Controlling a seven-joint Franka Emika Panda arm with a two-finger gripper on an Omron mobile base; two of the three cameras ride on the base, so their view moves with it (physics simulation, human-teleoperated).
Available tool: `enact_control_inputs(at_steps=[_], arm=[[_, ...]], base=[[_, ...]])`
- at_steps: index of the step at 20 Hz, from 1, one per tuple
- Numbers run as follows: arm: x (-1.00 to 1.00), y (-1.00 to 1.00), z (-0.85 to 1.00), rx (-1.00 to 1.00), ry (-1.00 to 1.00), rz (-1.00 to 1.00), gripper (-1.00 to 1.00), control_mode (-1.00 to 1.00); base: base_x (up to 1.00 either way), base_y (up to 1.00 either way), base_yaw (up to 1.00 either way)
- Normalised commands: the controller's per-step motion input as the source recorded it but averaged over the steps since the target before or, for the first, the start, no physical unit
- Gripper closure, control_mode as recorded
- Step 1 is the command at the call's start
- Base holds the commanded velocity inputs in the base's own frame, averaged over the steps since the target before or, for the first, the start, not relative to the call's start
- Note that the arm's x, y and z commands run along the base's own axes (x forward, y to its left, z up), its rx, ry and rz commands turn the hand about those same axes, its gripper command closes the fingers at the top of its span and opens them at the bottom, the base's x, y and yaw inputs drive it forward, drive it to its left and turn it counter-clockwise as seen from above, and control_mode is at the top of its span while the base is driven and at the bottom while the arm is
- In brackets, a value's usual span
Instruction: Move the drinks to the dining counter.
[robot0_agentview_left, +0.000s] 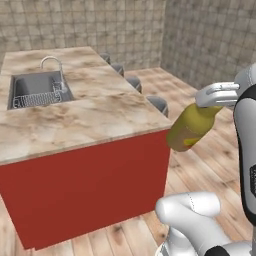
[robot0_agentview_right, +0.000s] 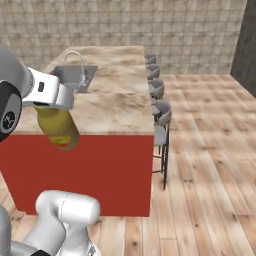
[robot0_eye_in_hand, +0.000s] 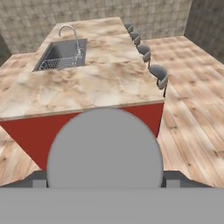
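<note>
My gripper (robot0_agentview_left: 209, 104) is shut on the neck of a tall olive-yellow bottle (robot0_agentview_left: 191, 129), one of the drinks. The bottle hangs tilted in the air, short of the near end of the dining counter (robot0_agentview_left: 90, 120) and a little above its top. From the right base view the bottle (robot0_agentview_right: 59, 128) hangs under the gripper (robot0_agentview_right: 51, 104), in front of the counter's (robot0_agentview_right: 120, 102) red side panel. In the hand view the bottle's grey cap (robot0_eye_in_hand: 105, 148) looms large at the bottom, and the counter (robot0_eye_in_hand: 96, 87) stretches ahead beyond it.
A steel sink (robot0_agentview_left: 36, 89) with a faucet (robot0_agentview_left: 51, 62) is set into the far left part of the counter. Several grey round stools (robot0_agentview_right: 162, 114) line its right side. Wooden floor (robot0_agentview_right: 210, 165) lies open to the right, and tiled walls stand behind.
</note>
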Motion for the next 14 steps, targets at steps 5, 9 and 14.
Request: enact_control_inputs(at_steps=[5,9,14], arm=[[0.00,0.00,0.00,0.00,0.00,0.00,1.00,1.00],[0.00,0.00,0.00,0.00,0.00,0.00,1.00,1.00],[0.00,0.00,0.00,0.00,0.00,0.00,1.00,1.00]], base=[[0.63,-0.31,-0.08],[0.63,-0.28,-0.08],[0.64,-0.26,-0.08]])
